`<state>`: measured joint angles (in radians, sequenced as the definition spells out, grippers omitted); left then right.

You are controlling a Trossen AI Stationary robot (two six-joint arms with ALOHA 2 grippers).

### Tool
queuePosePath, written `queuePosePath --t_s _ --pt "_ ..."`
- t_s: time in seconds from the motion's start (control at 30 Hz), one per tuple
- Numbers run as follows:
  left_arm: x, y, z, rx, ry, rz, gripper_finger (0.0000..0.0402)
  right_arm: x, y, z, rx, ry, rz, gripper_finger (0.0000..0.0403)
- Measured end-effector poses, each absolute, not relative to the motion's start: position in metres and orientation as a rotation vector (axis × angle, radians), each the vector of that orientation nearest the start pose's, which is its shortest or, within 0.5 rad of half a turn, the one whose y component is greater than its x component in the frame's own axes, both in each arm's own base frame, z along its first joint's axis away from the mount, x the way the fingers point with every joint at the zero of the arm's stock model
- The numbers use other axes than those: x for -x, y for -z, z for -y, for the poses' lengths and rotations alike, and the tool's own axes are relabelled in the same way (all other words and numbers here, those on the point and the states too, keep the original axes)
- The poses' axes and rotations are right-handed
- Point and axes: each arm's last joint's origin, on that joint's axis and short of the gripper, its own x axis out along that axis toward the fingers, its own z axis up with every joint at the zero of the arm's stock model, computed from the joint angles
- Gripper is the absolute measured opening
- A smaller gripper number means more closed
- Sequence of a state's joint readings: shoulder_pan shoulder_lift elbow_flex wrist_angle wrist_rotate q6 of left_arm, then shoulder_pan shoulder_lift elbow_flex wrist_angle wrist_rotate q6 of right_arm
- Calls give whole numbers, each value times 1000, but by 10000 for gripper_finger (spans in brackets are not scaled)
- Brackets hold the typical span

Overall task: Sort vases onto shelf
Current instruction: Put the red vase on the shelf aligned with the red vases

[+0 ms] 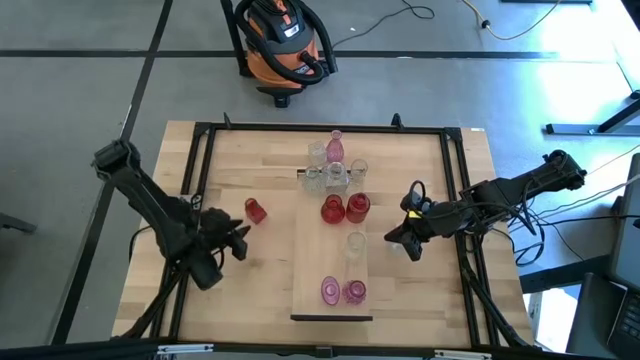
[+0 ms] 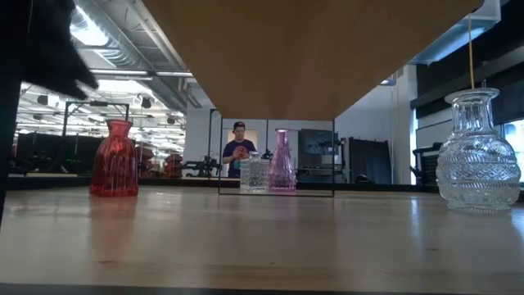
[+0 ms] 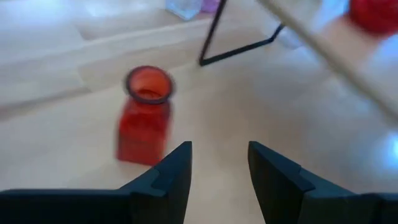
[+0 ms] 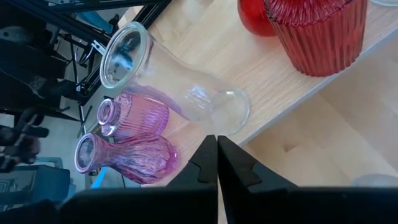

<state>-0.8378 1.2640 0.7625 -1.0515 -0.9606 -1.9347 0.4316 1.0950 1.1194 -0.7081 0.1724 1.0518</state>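
Left gripper point(image 1: 238, 243) — over bare tabletop on the left side of the table, fingers parted a moderate way, nothing between them. In the left wrist view the dark fingers point(image 3: 171, 171) point toward the small deep-red glass vase with a squarish body and round mouth point(image 3: 144, 116), which stands upright just ahead and off to one side of the gap, not yet between the pads. From above, the same red vase point(image 1: 255, 211) stands alone, apart from the others and off the long light-wood shelf plank with dark end strips point(image 1: 310, 270). Its long axis is vertical; a level approach across the body looks called for. The left arm is plainly the nearer.

Right gripper point(image 1: 409, 240) — just beside the shelf's right edge, fingers closed together on nothing.

On the shelf, near to far:
- two pink ribbed glass vases point(image 1: 340, 291) at the near end, side by side;
- a clear glass vase with a flared mouth point(image 1: 355, 244) beyond them;
- two deep-red vases point(image 1: 345, 208), one round and one ribbed;
- a cluster of clear cut-glass vases point(image 1: 330, 175) at the far end; one tall pink bottle-shaped vase point(image 1: 335, 146) stands on the table beyond the shelf.

Low view: a clear cut-glass vase point(image 2: 477, 156) stands near at right; a person point(image 2: 237, 150) shows far off in the room.

Beyond the table — an orange-and-black shop vacuum point(image 1: 281, 45) on the floor. Brands, labels, writing: none readable.
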Motion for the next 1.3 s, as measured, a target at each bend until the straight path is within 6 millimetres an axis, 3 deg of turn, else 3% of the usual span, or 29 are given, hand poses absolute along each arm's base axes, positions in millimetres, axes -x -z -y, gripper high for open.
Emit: queuePosePath --t_s 0.1,0.3,0.43,0.8,1.07,1.3 --pt "-140 -190 116 494 -843 -441 149 -199 -343 -87 -819 115 -716 0" --pt "-140 -172 105 497 -895 -483 150 -199 -343 -88 -847 89 -742 0" --pt "-140 -165 97 542 -950 -487 162 -199 -343 -88 -858 94 -741 0" --pt "-154 -164 90 439 -923 -498 218 -199 -343 -88 -881 107 -739 0" --pt "-166 -164 69 346 -999 -549 226 -199 -343 -88 -915 112 -743 0" --pt "-169 -139 48 416 -1035 -569 226 -199 -343 -88 -942 120 -740 0"
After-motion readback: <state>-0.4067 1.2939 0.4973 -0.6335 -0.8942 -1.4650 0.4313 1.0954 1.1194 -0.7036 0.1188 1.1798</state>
